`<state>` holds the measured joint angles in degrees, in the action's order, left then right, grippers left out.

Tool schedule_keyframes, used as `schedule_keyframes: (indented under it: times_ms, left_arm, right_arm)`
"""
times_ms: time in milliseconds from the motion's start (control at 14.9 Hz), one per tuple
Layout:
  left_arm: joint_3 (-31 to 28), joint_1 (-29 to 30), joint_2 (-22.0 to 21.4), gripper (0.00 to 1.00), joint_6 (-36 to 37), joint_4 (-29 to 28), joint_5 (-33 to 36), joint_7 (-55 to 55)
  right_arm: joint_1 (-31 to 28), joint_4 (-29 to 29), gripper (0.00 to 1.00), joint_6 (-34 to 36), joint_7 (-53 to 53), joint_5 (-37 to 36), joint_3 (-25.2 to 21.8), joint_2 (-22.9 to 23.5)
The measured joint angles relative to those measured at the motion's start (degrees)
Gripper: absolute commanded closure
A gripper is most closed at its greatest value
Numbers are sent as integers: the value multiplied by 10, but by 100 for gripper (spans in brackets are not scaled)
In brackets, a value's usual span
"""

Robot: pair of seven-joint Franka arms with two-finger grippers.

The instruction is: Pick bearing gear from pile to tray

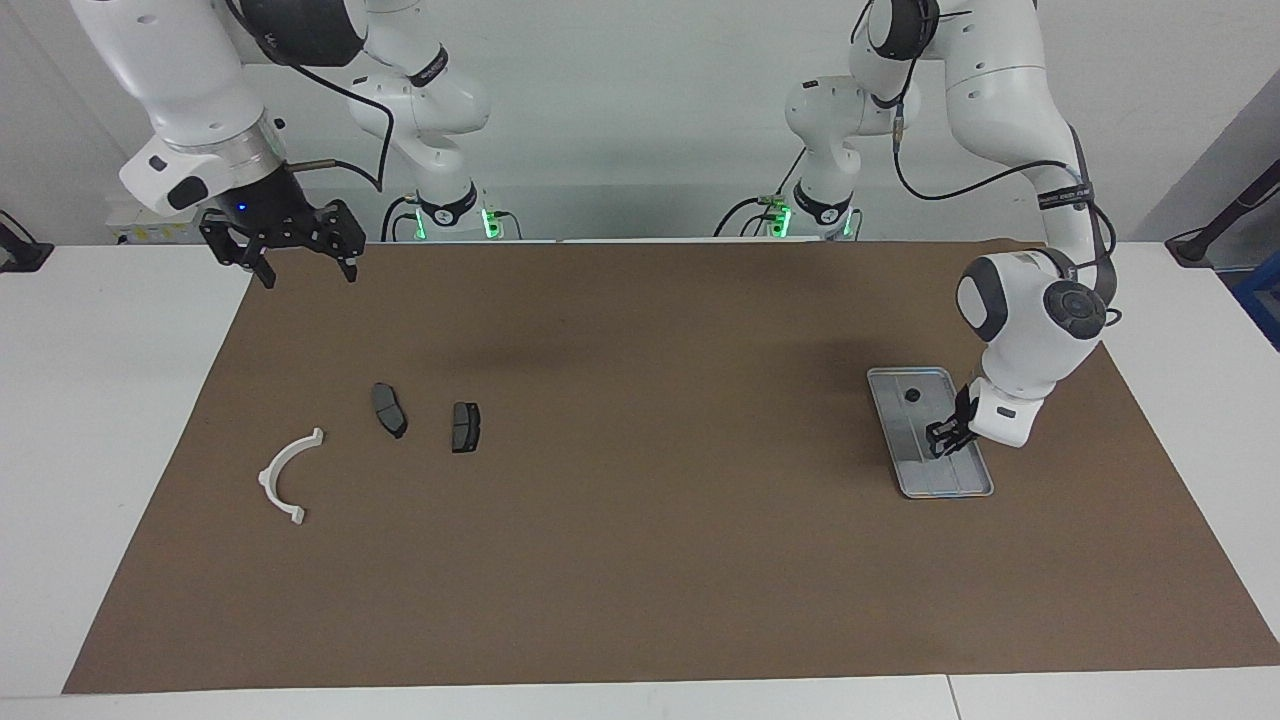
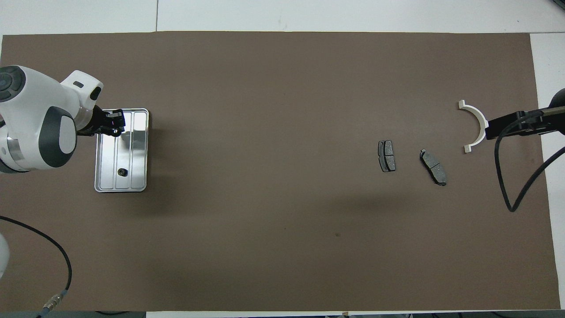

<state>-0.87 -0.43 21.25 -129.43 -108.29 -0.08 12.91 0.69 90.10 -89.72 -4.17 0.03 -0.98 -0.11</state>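
Over the tray (image 1: 975, 487) (image 2: 140, 185), the left gripper (image 1: 941, 438) (image 2: 115, 128) hung closed on a small bearing gear (image 2: 116, 130); another gear (image 1: 912, 395) (image 2: 122, 172) lay in the tray, nearer the robots; well apart from the tray, the right gripper (image 1: 298, 262) waited, jaws spread.

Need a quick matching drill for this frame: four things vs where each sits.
Things:
1. left gripper
2. right gripper
3. small black round piece
4. white half-ring bracket

Places:
A. lying in the tray, at its end nearer the robots
B. on the mat beside the two brake pads, toward the right arm's end
C. over the tray
D. raised over the mat's corner, waiting

Pairs: 1-C, 2-D, 3-A, 4-B
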Motion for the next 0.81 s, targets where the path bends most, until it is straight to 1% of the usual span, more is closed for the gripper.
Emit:
schedule_keyframes:
  times_ms: [202,269,336,403,672,806]
  left_arm:
    - [1,0,-1,97,-13,-17,-1,0]
    - [1,0,-1,85,-13,-17,-1,0]
    - [1,0,-1,51,-13,-17,-1,0]
    - [1,0,-1,1,-13,-17,-2,0]
    - [3,0,-4,0,-7,-12,-7,0]
    - [3,2,-22,0,31,2,-9,0]
  right_arm:
    - [3,0,0,0,0,0,0,0]
    - [3,0,0,0,0,0,0,0]
    - [4,0,0,0,0,0,0,0]
    - [4,0,0,0,0,0,0,0]
    - [4,0,0,0,0,0,0,0]
    - [4,0,0,0,0,0,0,0]
